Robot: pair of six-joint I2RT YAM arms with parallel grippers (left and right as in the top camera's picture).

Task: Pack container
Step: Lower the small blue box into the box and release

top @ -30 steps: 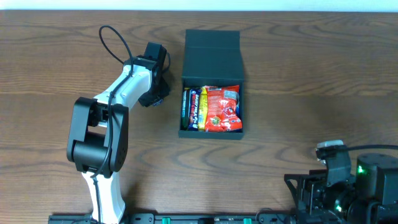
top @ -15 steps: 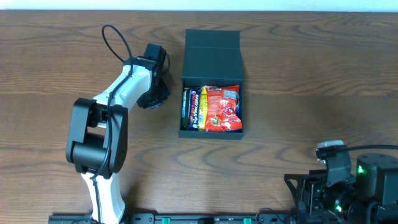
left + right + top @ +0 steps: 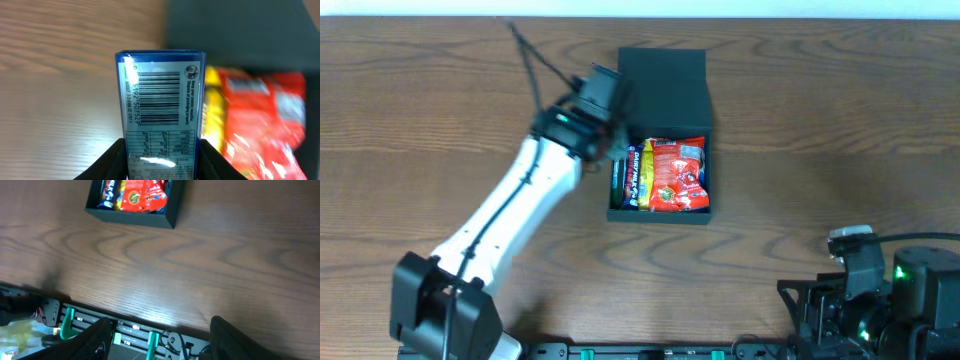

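Left claw [image 3: 162, 152] gripping a blue barcoded packet [image 3: 160, 90] at ten o'clock of the dark cardboard container [image 3: 662, 80]; right claw [image 3: 160, 332] released.

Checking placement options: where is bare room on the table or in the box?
The box is crowded: packets fill it, and the left gripper holds a blue packet over its left edge. Bare table lies right of the box and on its near side, toward the right arm.

Brown wood-grain table [image 3: 840, 130] filling the frame; black rail with green clips [image 3: 650, 352] along bottom edge; pale strip [image 3: 720, 7] along top edge.
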